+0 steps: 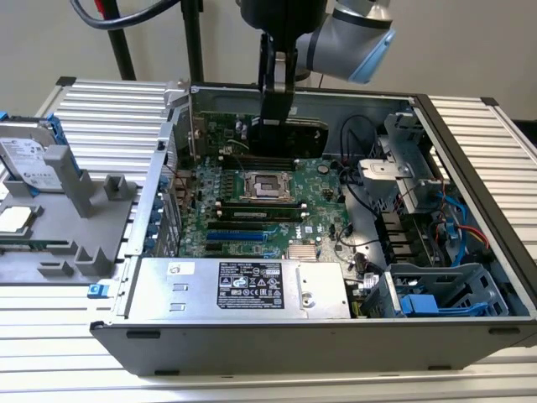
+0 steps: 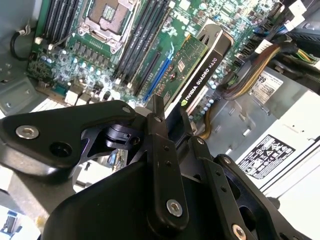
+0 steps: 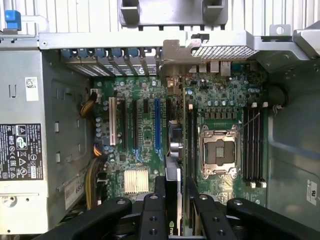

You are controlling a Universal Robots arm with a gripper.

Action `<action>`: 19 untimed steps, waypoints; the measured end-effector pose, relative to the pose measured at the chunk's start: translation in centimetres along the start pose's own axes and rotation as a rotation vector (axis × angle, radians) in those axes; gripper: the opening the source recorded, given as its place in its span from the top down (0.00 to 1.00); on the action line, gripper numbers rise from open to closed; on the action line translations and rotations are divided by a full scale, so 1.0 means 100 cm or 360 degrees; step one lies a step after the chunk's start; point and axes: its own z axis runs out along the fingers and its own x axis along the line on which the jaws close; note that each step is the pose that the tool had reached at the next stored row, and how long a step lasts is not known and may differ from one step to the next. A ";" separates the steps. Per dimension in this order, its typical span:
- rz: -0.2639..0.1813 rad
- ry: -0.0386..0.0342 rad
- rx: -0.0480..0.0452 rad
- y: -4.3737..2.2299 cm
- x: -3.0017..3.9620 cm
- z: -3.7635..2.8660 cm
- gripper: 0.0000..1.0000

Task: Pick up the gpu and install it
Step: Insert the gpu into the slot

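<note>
The gripper (image 1: 276, 117) hangs over the open computer case (image 1: 470, 151), its black fingers (image 2: 161, 145) clamped on the gpu (image 2: 197, 67), which it holds on edge above the motherboard (image 1: 323, 180). In the exterior view the card's dark shroud sits just beyond the CPU socket (image 1: 267, 186), toward the far wall of the case, with the gripper pinching its upper edge. In the second wrist view the gpu shows its green board face and black shroud, slanting away from the fingers over the expansion slots (image 2: 155, 75) beside the socket. In the first wrist view the card (image 3: 173, 150) appears edge-on between the blue slot (image 3: 157, 125) and the memory slots next to the CPU socket (image 3: 219, 152), its bracket end reaching toward the rear slot openings of the case. The power supply (image 1: 243, 287) lies on the near side of the motherboard from the socket. A hard drive (image 1: 29, 159) rests outside the case on a grey fixture (image 1: 80, 214)
</note>
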 end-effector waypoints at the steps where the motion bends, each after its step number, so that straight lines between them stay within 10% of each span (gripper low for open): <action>1: 0.0000 0.0000 0.0000 0.0000 -0.0002 0.0006 1.00; 19: 0.0000 0.0000 0.0000 0.0000 -0.0022 0.0049 1.00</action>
